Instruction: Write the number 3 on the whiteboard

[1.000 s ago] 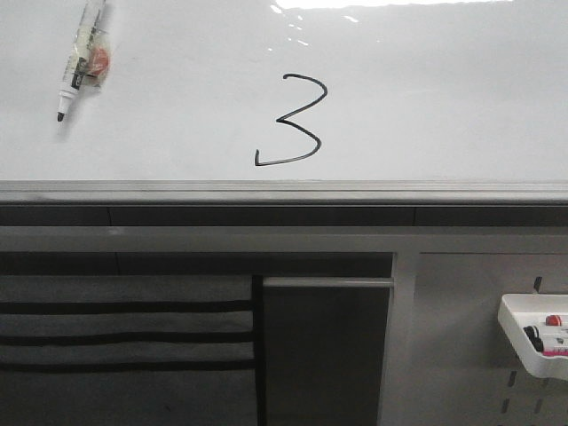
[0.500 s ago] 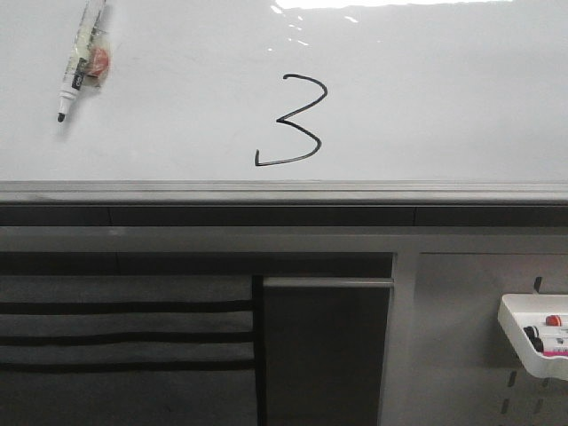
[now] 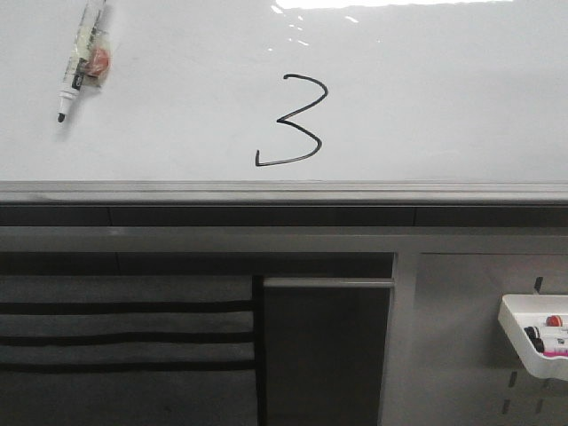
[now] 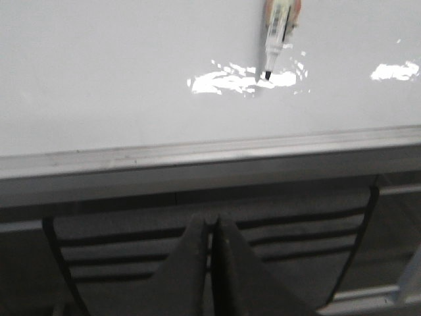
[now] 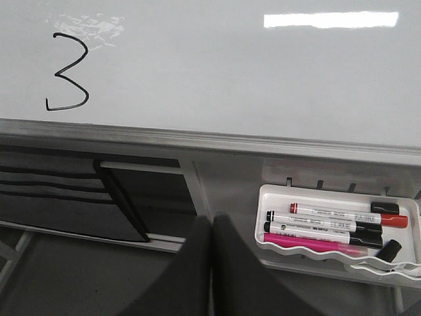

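Note:
A thin black number 3 (image 3: 293, 122) is drawn on the glossy whiteboard (image 3: 426, 106), just above its grey lower edge rail (image 3: 284, 191). The digit also shows in the right wrist view (image 5: 68, 71). An uncapped black marker (image 3: 78, 60) lies on the board at the far left, tip toward the rail; it shows in the left wrist view (image 4: 277, 34) too. My left gripper (image 4: 212, 222) is shut and empty, below the rail. My right gripper (image 5: 212, 220) is shut and empty, below the rail, next to the marker tray. Neither gripper shows in the front view.
A white tray (image 5: 335, 260) with black, red and pink markers hangs on the grey pegboard panel (image 3: 461, 355) at the lower right. Dark slatted panels (image 3: 124, 337) sit under the rail at the left. Ceiling light glares on the board (image 4: 237, 80).

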You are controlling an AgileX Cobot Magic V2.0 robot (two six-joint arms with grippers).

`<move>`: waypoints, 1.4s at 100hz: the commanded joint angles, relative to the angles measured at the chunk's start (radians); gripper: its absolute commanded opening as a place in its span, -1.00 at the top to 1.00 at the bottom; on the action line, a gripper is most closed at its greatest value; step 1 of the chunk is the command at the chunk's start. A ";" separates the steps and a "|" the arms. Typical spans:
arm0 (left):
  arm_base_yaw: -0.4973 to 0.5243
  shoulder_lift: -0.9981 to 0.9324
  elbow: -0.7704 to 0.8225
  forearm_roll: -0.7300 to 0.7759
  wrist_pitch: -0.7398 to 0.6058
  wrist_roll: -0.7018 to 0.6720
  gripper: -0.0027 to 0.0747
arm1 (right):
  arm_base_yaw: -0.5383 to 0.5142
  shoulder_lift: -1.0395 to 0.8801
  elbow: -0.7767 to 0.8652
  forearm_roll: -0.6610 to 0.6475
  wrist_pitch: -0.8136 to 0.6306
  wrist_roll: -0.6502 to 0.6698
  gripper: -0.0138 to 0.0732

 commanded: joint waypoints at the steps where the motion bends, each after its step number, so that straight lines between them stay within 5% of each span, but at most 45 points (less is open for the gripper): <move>1: -0.008 -0.146 0.029 0.001 -0.108 -0.010 0.98 | -0.008 0.002 -0.026 -0.008 -0.077 0.001 0.85; 18: -0.008 -0.374 0.118 0.003 -0.191 -0.010 0.98 | -0.008 0.002 -0.026 -0.008 -0.079 0.001 0.85; 43: -0.008 -0.373 0.187 0.079 -0.274 -0.017 0.98 | -0.008 0.002 -0.026 -0.008 -0.083 0.001 0.85; 74: -0.006 -0.373 0.187 0.570 -0.268 -0.539 0.98 | -0.008 0.002 -0.026 -0.008 -0.081 0.001 0.85; 140: -0.006 -0.372 0.187 0.560 -0.239 -0.551 0.98 | -0.008 0.002 -0.026 -0.008 -0.081 0.001 0.85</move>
